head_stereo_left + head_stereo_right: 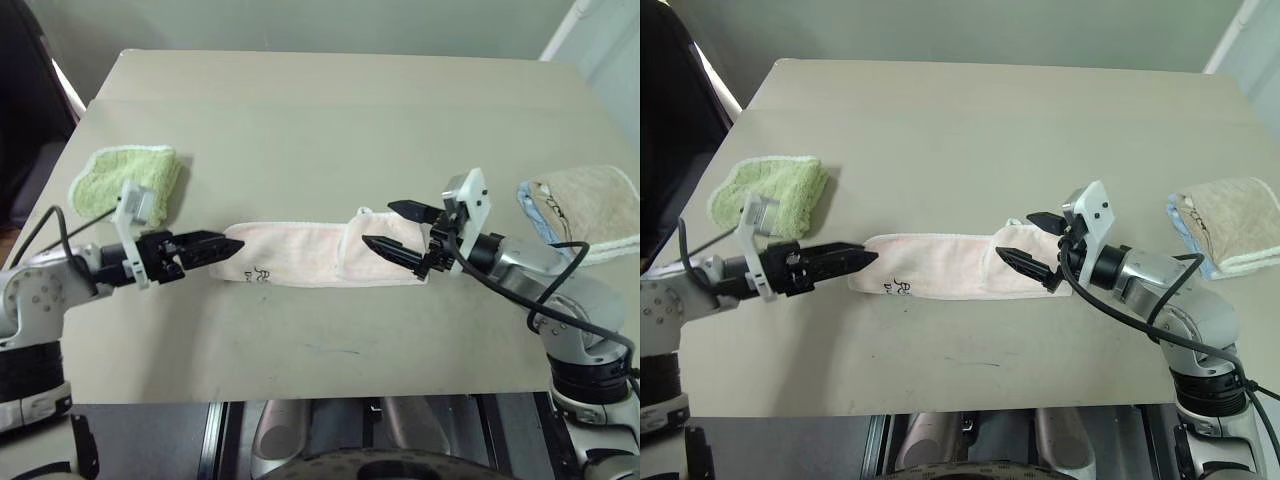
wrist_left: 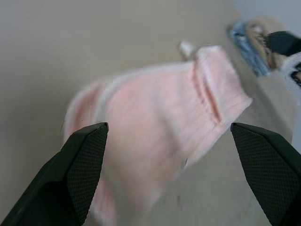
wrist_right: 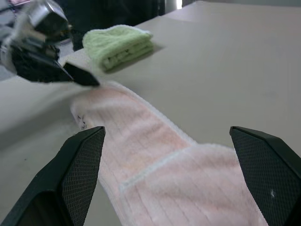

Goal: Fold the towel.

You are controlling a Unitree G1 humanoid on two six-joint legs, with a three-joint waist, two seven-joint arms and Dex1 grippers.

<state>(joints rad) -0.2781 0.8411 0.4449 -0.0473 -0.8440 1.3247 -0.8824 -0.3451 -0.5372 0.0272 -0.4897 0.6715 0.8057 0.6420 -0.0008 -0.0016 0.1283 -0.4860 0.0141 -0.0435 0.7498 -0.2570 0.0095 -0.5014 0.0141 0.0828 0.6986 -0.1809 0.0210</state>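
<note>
- Both sets of jaws stand spread wide with nothing between them, as the two wrist views show.
- The left gripper (image 1: 222, 246) hovers at the left end of the towel (image 1: 300, 256), its black fingers pointing toward three o'clock.
- The right gripper (image 1: 396, 227) hovers at the towel's right end, its fingers pointing toward nine o'clock.
- The towel, pale pink, lies released on the beige table (image 1: 330, 120) as a long narrow band running from nine o'clock to three o'clock, near the table's middle.
- Its right end is doubled back over itself, and a small white loop (image 1: 364, 211) sticks out there at the far edge.
- A small dark logo (image 1: 258, 275) sits near its left end.
- A folded green towel (image 1: 130, 178) lies at ten o'clock from the pink one.
- A beige towel with a blue layer (image 1: 585, 210) lies at the table's three o'clock edge.
</note>
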